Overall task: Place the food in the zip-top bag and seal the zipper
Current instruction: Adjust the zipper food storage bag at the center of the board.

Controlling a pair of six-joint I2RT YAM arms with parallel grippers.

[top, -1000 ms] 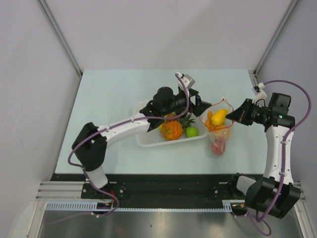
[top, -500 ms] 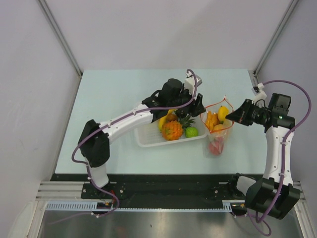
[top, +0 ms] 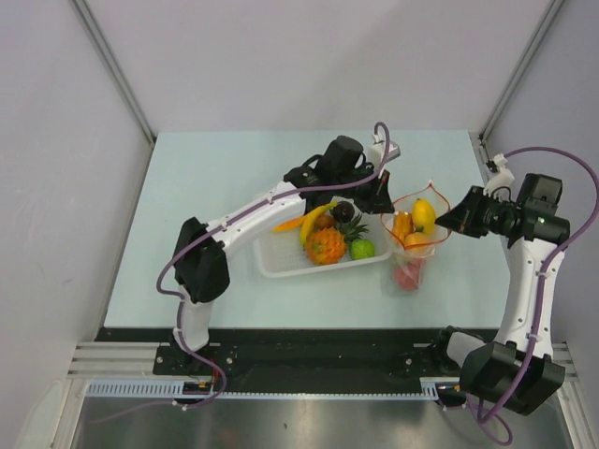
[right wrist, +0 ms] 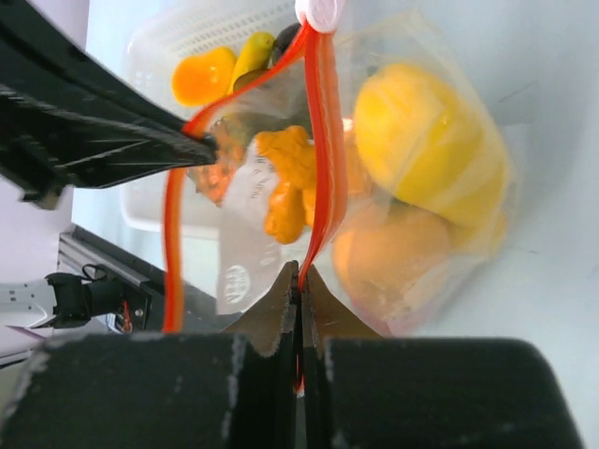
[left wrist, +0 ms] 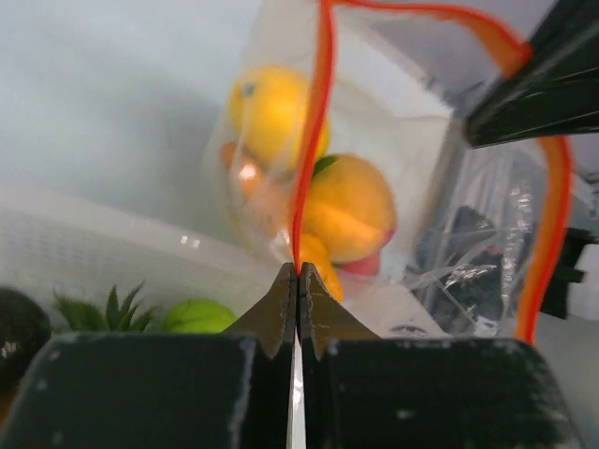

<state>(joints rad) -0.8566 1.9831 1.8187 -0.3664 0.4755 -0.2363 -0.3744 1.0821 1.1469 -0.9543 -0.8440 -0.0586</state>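
Observation:
The clear zip-top bag (top: 417, 254) hangs open between both grippers, right of the basket. My left gripper (top: 384, 204) is shut on the red-orange zipper (left wrist: 309, 159) at the mouth's left rim, jaws (left wrist: 298, 269) pinching the strip. Opposite it, my right gripper (top: 444, 223) is shut on the strip (right wrist: 321, 140) at the right rim. Inside the bag are food pieces: a yellow fruit (top: 423, 215), an orange one (top: 402, 225) and a red one (top: 409, 275) at the bottom. More food lies in the basket: a pineapple (top: 326, 245), a green fruit (top: 362, 249), a banana (top: 308, 224) and a dark purple fruit (top: 343, 211).
The white perforated basket (top: 281, 262) sits mid-table, its right end touching the bag. The left arm stretches across the basket's far side. Purple cables loop off both arms. Grey walls enclose the pale table (top: 206, 187) on three sides.
My left gripper swung right from above the basket to the bag's left rim and closed on the zipper strip. The right gripper stayed shut and drew the bag mouth slightly rightward.

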